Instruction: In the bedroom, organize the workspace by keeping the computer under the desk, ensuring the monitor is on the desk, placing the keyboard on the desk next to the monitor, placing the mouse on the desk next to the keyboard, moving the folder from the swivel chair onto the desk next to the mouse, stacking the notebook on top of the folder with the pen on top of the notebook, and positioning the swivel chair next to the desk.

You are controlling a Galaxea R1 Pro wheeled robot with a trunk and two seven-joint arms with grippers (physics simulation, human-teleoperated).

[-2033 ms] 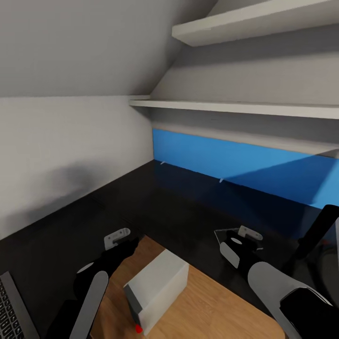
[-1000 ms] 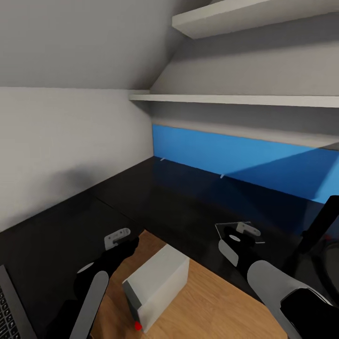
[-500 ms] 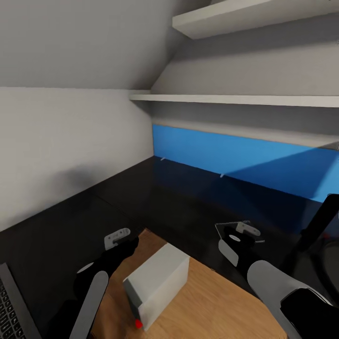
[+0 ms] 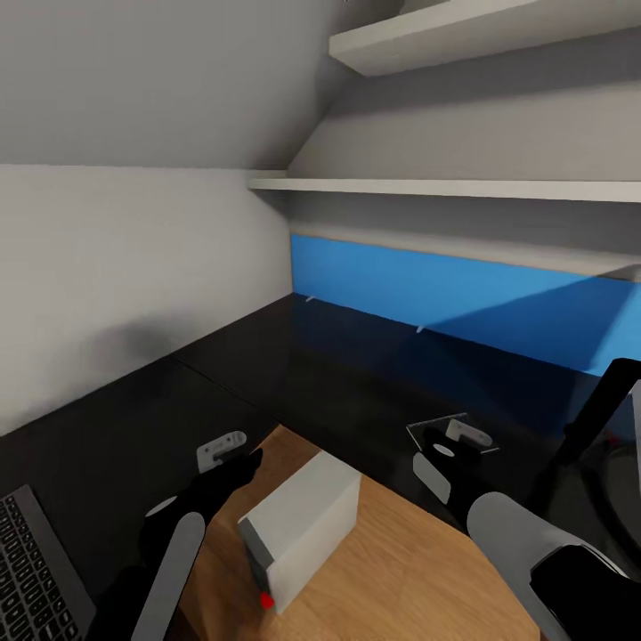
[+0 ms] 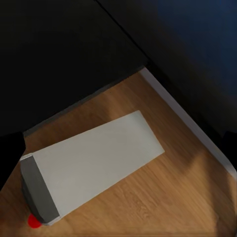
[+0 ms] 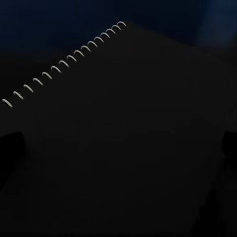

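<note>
Both arms are reaching forward and up from the bottom edge of the head view. The left arm, a grey forearm ending in a black wrist, is rising from the lower left, and the left gripper (image 4: 233, 450) is sitting just left of the frame's centre line. The right arm is entering from the lower right corner, and the right gripper (image 4: 454, 438) is pointing toward the upper left. Whether either gripper's jaws are parted is not clear.
</note>
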